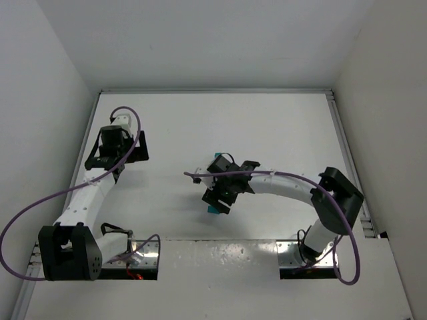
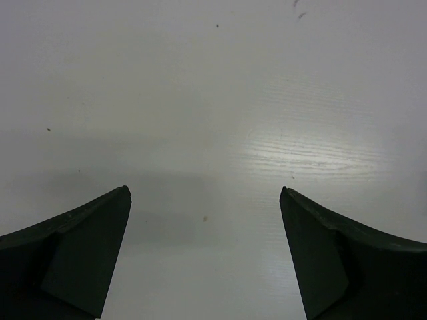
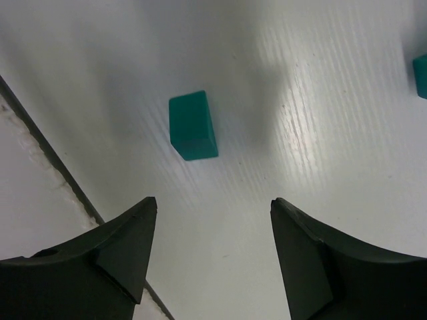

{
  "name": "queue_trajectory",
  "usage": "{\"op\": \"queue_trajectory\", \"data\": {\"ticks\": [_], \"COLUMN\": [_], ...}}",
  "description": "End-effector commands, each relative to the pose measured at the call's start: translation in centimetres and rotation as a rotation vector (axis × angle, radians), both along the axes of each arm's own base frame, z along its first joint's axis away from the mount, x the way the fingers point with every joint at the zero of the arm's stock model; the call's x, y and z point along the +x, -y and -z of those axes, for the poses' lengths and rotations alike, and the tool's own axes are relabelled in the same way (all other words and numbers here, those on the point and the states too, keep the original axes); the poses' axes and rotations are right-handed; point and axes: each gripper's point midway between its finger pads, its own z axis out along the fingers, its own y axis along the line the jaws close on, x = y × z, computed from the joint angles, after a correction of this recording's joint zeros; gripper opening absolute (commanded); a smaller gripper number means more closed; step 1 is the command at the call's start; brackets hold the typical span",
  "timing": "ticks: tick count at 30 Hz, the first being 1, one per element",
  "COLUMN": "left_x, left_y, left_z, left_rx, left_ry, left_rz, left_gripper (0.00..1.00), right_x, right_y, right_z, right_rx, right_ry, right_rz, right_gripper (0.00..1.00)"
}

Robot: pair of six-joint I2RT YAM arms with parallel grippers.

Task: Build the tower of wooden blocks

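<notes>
Wood block (image 3: 193, 125) lies loose beneath the right gripper (image 3: 212, 201), jaws apart and empty; left gripper (image 2: 204, 190) likewise gapes. Likely a pickup: descend, straddle the block, close.

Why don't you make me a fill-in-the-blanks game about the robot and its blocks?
1. The right wrist view shows ____ teal blocks: one mid-view, one at the right edge.
2. The left jaws hold ____.
3. Both pairs of jaws stand ____.
Missing words: two; nothing; open.
</notes>
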Motion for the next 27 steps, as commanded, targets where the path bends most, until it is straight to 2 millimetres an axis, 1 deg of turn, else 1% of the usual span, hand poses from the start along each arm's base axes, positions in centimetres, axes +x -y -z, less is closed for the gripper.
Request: {"op": "queue_trajectory", "data": {"ticks": [1, 3, 4, 5, 6, 7, 9, 10, 11, 15, 17, 18, 21, 26, 27], "left_x": [-0.5, -0.7, -0.7, -0.7, -0.5, -0.4, -0.4, -0.2, 0.0, 0.3, 0.4, 0.5, 0.5, 0.5, 0.5], "left_y": [-0.6, -0.5, -0.4, -0.2, -0.1, -0.1, -0.1, -0.1, -0.1, 0.1, 0.2, 0.2, 0.4, 0.4, 0.4], "left_z": [-0.2, -0.1, 0.2, 0.2, -0.2, 0.2, 0.2, 0.2, 0.3, 0.5, 0.4, 0.6, 0.7, 1.2, 1.2], "left_rx": [-0.012, -0.001, -0.008, -0.014, -0.011, -0.011, -0.011, -0.011, -0.011, -0.017, -0.022, -0.023, -0.028, -0.037, -0.037], "left_ry": [0.003, -0.008, -0.017, -0.017, -0.008, -0.019, -0.019, -0.022, -0.022, -0.032, -0.023, -0.032, -0.032, -0.050, -0.050], "left_rz": [-0.038, -0.017, -0.008, 0.000, 0.014, 0.014, 0.014, 0.014, 0.014, 0.021, 0.029, 0.029, 0.036, 0.030, 0.030], "left_gripper": [1.00, 1.00, 1.00, 1.00, 1.00, 1.00, 1.00, 1.00, 1.00, 1.00, 1.00, 1.00, 1.00, 1.00, 1.00], "right_x": [0.5, 0.5, 0.4, 0.0, 0.1, 0.1, 0.0, 0.2, 0.2, 0.1, -0.1, 0.0, 0.0, 0.1, 0.0], "right_y": [-2.7, -3.3, -3.7, -3.8, -4.0, -4.1, -4.3, -4.3, -4.3, -4.2, -4.3, -4.3, -4.5, -4.8, -4.6], "right_z": [-1.2, -1.1, -1.2, -0.7, -0.6, -0.4, -0.2, 0.0, 0.2, 0.6, 1.0, 1.0, 1.3, 1.8, 2.2], "right_rx": [0.051, 0.048, 0.056, 0.048, 0.049, 0.046, 0.041, 0.031, 0.022, 0.011, 0.009, 0.009, 0.011, 0.009, -0.005], "right_ry": [-0.011, -0.008, -0.024, -0.043, -0.039, -0.045, -0.041, -0.033, -0.019, -0.006, 0.002, 0.007, 0.027, 0.034, 0.028], "right_rz": [0.089, 0.074, 0.061, 0.059, 0.029, 0.024, -0.006, -0.004, -0.049, -0.107, -0.141, -0.146, -0.194, -0.222, -0.225], "right_gripper": [0.70, 0.74, 0.74, 0.75, 0.75, 0.75, 0.75, 0.75, 0.75, 0.75, 0.74, 0.74, 0.68, 0.67, 0.67]}}
